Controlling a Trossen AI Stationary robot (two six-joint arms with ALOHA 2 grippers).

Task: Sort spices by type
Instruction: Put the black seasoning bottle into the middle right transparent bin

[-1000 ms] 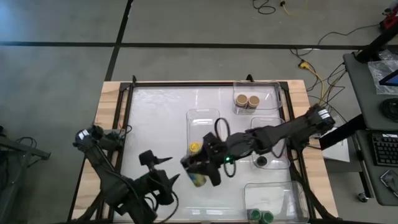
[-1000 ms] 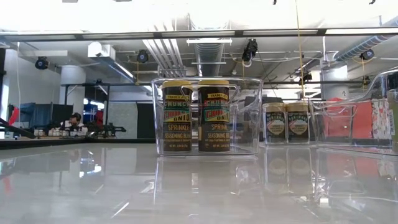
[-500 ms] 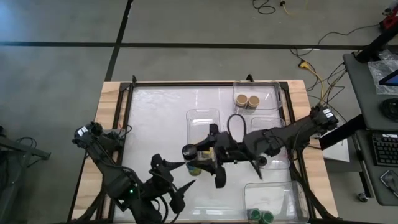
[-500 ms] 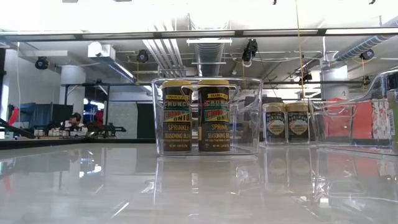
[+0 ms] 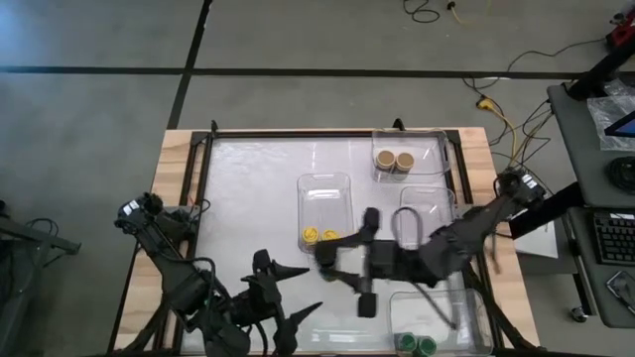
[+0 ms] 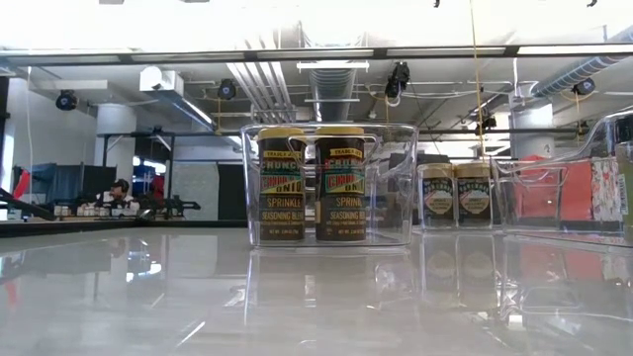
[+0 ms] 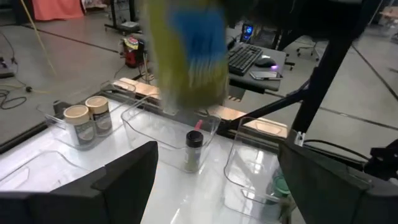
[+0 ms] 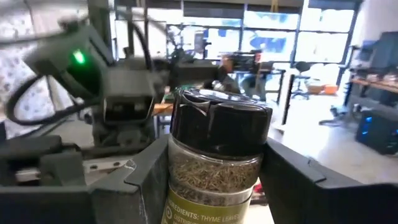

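My right gripper [image 5: 335, 258] is over the table's middle, shut on a black-lidded spice jar [image 8: 217, 155]. The same jar shows as a yellow-blue blur [image 7: 186, 56] in the left wrist view. In the high view its black lid shows at the gripper's fingertips. A second black-lidded jar [image 7: 194, 149] stands in a clear tray. Two yellow-lidded jars [image 5: 319, 236] stand in the middle tray. Two tan-lidded jars [image 5: 394, 160] stand in the far tray. Two green-lidded jars [image 5: 417, 345] are in the near right tray. My left gripper [image 5: 303, 293] is open near the near edge and touches nothing. My right gripper pinches the black-lidded jar by its glass body [image 8: 214, 168] just under the lid, with one finger [image 8: 149, 177] on each side. The fingers come at it about level, pointing toward the table's left. The jar stands upright in the hold and is lifted clear of the table.
Several clear plastic trays [image 5: 325, 193] take up the table's middle and right. A raised black frame [image 5: 198, 198] runs along the table's edges. The table's left half is bare white surface [image 5: 248, 198]. In the low view, the yellow jars [image 6: 312, 183] stand side by side in their tray.
My right gripper has carried the black-lidded jar from the near end of the yellow jars' tray toward the table's right. The jar was tipped on its side and is now upright. My left gripper has moved toward the right and the near edge and has stayed open.
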